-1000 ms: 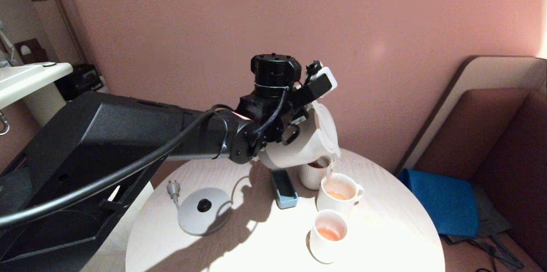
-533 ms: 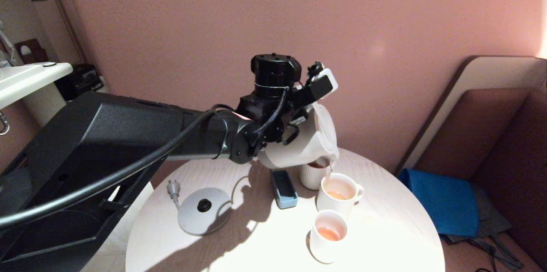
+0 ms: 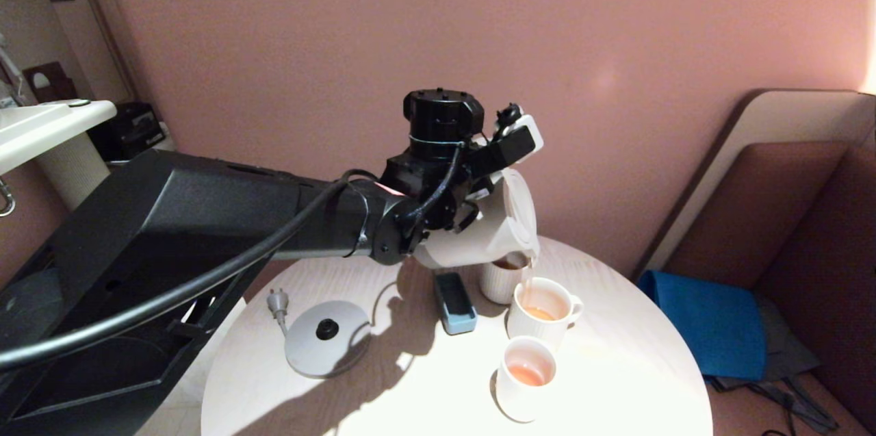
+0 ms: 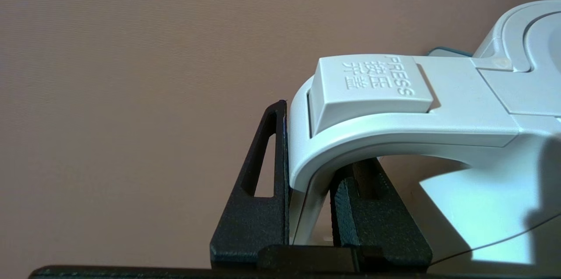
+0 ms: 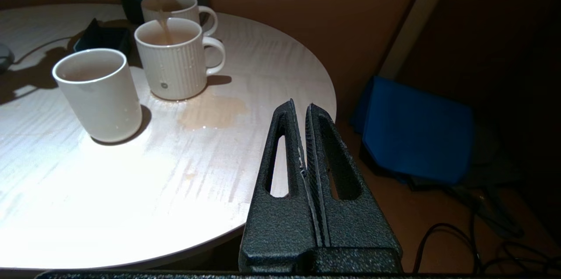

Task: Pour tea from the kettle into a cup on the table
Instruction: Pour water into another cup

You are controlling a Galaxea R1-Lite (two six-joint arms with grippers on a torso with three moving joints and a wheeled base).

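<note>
Pink wall rose behind the round pale surface (image 3: pixel 616 367), where three white cups, a small blue box (image 3: pixel 454 302) and the grey kettle base (image 3: pixel 326 339) stood. Above it the left pincer (image 4: pixel 309 209) was clamped on the loop handle of the kettle (image 3: pixel 489 234), held tilted with its spout over the ribbed mug (image 5: pixel 175 62), and a thin stream of tea (image 5: pixel 158 5) ran into that mug, with a pale puddle (image 5: pixel 212 112) just beside it. Off the surface's edge, the right pincer (image 5: pixel 303 130) hung with its fingers pressed together, holding nothing.
</note>
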